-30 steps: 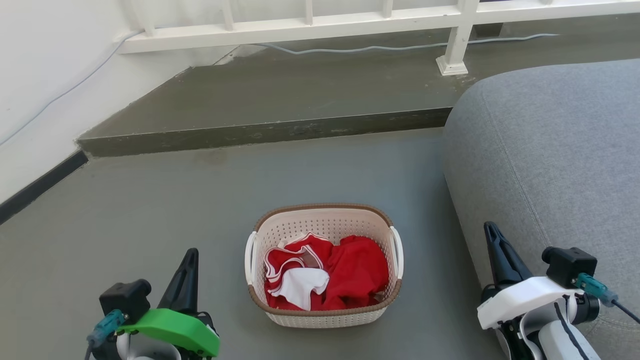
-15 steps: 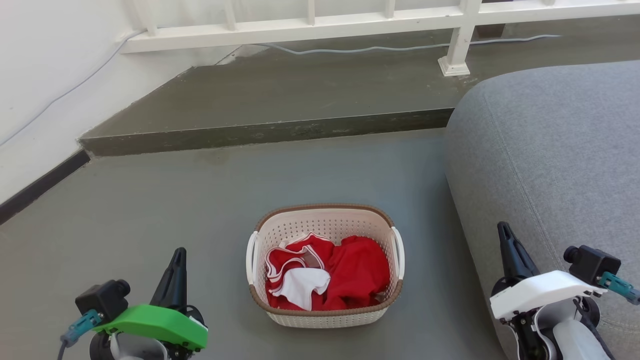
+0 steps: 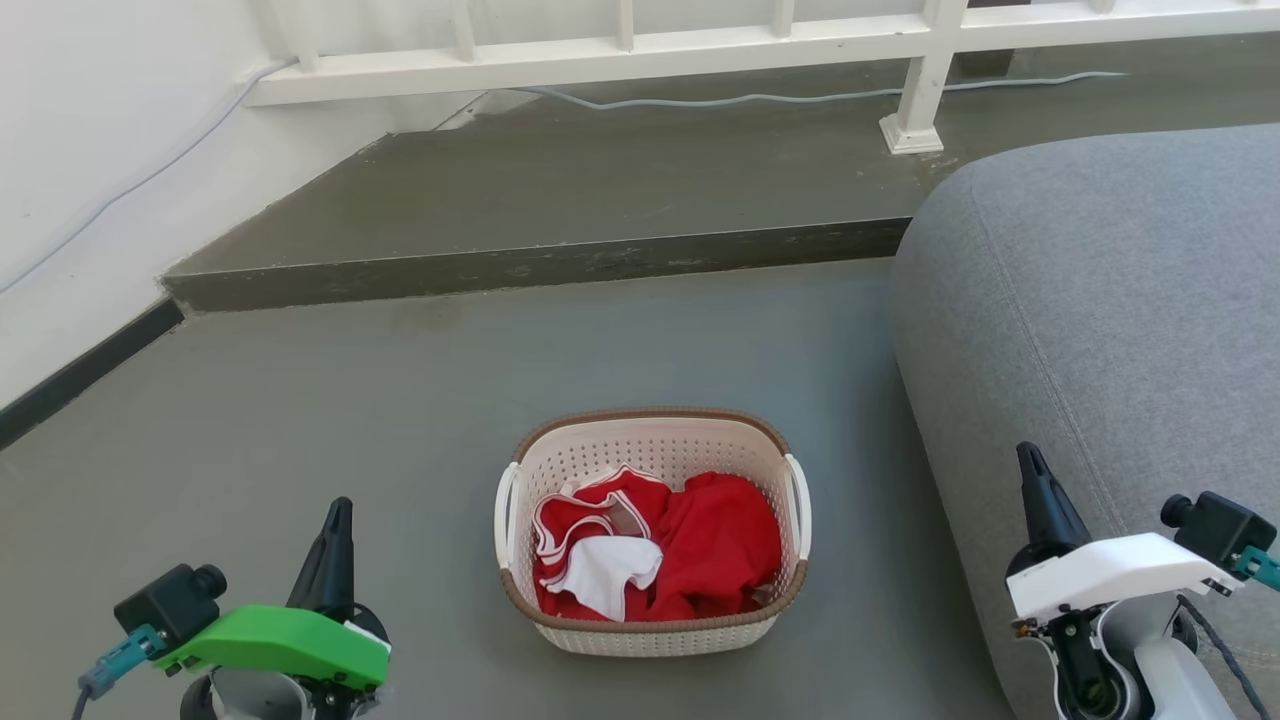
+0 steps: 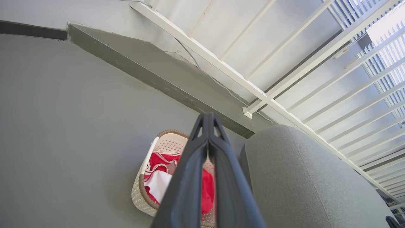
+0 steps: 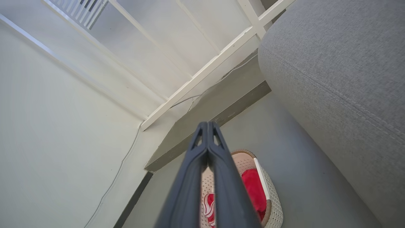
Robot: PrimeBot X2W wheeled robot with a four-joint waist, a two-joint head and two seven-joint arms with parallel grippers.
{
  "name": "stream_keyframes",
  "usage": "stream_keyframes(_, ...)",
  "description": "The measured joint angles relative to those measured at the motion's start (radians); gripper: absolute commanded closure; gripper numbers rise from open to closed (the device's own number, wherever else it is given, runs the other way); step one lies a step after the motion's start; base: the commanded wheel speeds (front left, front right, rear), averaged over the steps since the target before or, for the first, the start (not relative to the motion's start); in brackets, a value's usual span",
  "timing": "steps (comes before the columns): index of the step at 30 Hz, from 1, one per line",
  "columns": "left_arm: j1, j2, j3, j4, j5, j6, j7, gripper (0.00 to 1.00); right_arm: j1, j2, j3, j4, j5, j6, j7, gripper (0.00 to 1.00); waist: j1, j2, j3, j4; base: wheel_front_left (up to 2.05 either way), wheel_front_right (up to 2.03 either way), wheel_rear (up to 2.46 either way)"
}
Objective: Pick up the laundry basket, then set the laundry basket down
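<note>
fingers [image 4: 186, 177] of left gripper [image 3: 337, 508] pressed together tip to tip, holding nothing; a thin slit runs between them lower down in the left wrist view. fingers [image 5: 190, 183] of right gripper [image 3: 1028, 455] likewise closed on nothing, tips meeting.

left gripper: left of laundry basket [image 3: 650, 413], well apart from it, fingers pointing up the head view. right gripper: right of the basket, well apart, over the edge of grey sofa [image 3: 1100, 300].

laundry basket stands upright on grey floor [image 3: 300, 400], between the two grippers, untouched. white loop handles [image 3: 797, 505] on its left and right sides. inside the basket: crumpled red cloth [image 3: 725, 540], with a white piece [image 3: 600, 575] toward its left.

sofa just right of the basket, not touching. beyond the basket: raised dark step [image 3: 550, 200], then white railing [image 3: 600, 45] with a pale cable [image 3: 750, 97] lying along its foot.
</note>
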Motion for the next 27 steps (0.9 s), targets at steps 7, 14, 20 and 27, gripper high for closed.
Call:
stream_keyframes(7, 0.000, 0.001, 0.020, -0.002, -0.087, 0.000, 0.024, 1.00, -0.002, 0.002, -0.018, -0.002, 0.088, 0.006, 0.029, 1.00, 0.0000, 0.0000, -0.001, 0.002, 0.00, 0.00, 0.00)
stream_keyframes(14, 0.000, 0.002, 0.035, -0.004, -0.177, 0.000, 0.047, 1.00, -0.016, 0.003, -0.042, -0.006, 0.194, 0.006, 0.053, 1.00, 0.0000, 0.0000, -0.001, 0.005, 0.00, 0.00, 0.00)
stream_keyframes(20, 0.000, 0.004, 0.054, -0.007, -0.251, 0.000, 0.070, 1.00, -0.016, 0.005, -0.057, -0.008, 0.269, 0.006, 0.078, 1.00, 0.0000, 0.0000, -0.002, 0.007, 0.00, 0.00, 0.00)
stream_keyframes(27, 0.000, 0.005, 0.064, -0.010, -0.325, 0.000, 0.089, 1.00, -0.016, 0.006, -0.075, -0.010, 0.346, 0.007, 0.097, 1.00, 0.0000, 0.0000, -0.002, 0.009, 0.00, 0.00, 0.00)
